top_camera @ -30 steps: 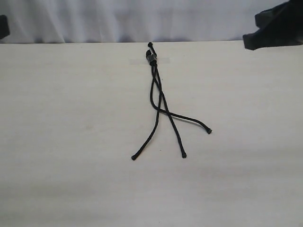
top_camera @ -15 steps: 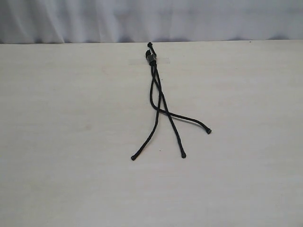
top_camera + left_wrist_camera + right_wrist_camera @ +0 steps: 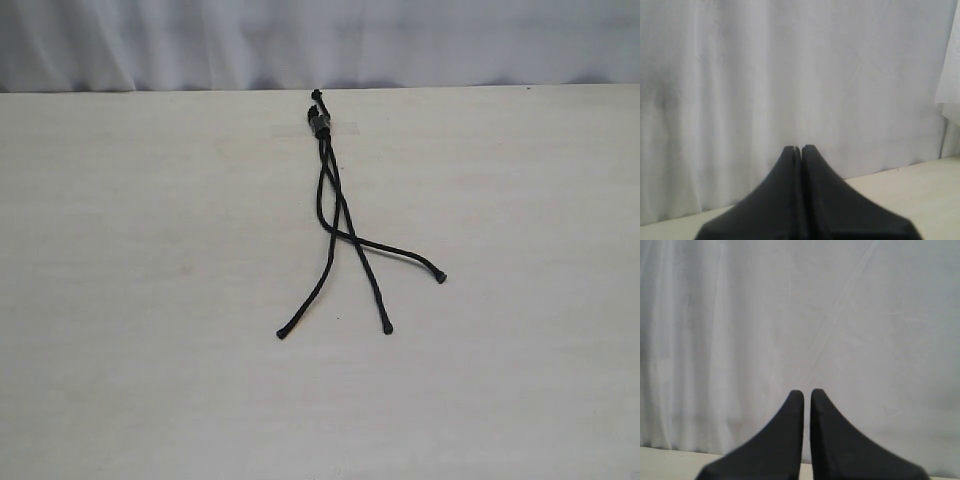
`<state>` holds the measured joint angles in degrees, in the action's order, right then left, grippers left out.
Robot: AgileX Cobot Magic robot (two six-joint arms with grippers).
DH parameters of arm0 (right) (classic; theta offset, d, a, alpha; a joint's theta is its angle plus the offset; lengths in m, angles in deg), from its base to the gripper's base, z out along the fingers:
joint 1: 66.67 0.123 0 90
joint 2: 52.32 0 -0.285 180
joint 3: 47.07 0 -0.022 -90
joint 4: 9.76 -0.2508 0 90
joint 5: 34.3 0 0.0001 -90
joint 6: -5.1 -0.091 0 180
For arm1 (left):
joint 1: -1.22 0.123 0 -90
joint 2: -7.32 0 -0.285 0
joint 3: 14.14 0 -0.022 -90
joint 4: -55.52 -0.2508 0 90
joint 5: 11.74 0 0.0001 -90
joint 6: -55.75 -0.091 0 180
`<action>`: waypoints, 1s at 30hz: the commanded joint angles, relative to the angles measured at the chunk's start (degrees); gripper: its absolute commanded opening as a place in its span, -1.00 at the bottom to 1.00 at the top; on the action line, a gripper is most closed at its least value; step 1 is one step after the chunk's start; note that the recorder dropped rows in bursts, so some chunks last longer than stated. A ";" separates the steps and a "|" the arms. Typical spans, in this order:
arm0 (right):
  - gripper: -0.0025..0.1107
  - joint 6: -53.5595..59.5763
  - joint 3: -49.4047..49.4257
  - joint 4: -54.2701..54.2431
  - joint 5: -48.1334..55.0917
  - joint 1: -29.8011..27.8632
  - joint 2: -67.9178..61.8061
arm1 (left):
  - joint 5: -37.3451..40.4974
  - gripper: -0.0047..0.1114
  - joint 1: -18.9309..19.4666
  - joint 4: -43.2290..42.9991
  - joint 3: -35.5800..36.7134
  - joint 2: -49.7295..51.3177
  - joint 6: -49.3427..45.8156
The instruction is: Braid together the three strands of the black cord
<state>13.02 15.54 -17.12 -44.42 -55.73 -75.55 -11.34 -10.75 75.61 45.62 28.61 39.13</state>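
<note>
The black cord (image 3: 333, 200) lies on the pale table in the exterior view, its knotted end (image 3: 320, 122) at the far side with a short stub. The three strands cross once about halfway down, then fan toward the near side. Their knobbed tips rest at the left (image 3: 282, 334), the middle (image 3: 388, 328) and the right (image 3: 441, 278). Neither gripper shows in the exterior view. My left gripper (image 3: 801, 149) is shut, its jaws touching, and it faces the white curtain. My right gripper (image 3: 807, 392) also faces the curtain, its jaws a hairline apart with nothing between them.
A strip of clear tape (image 3: 345, 127) crosses the knotted end. A white curtain (image 3: 320, 40) hangs behind the table's far edge (image 3: 150, 91). The table edge (image 3: 920, 172) shows low in the left wrist view.
One second ago a dark arm stood at the top right of the exterior view and another at its left edge; both have left that view. The cord has not moved.
</note>
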 commanded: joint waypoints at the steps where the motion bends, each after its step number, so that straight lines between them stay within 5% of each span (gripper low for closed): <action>1: -0.88 -0.24 0.10 0.03 0.09 -0.12 0.26 | 0.01 -0.92 0.21 -0.12 0.25 -0.27 0.35; 6: -0.88 -0.24 0.10 0.03 0.09 -0.12 0.26 | -0.91 -0.92 3.13 -3.06 3.33 -3.69 -0.27; 17: -0.88 -0.24 0.10 0.03 -0.05 -0.12 0.27 | 0.39 -0.92 18.53 -3.88 14.76 -13.50 -0.04; 23: -0.88 -0.24 0.10 0.03 -0.05 -0.12 0.27 | -0.06 -0.92 19.21 -6.99 17.46 -13.50 0.90; 30: -0.88 -0.24 0.10 0.03 -0.05 -0.12 0.27 | 6.23 -0.92 19.21 -18.37 17.46 -13.50 13.55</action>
<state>13.02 15.54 -17.12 -44.42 -55.73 -75.55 -6.61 8.40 61.00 62.92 15.25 47.71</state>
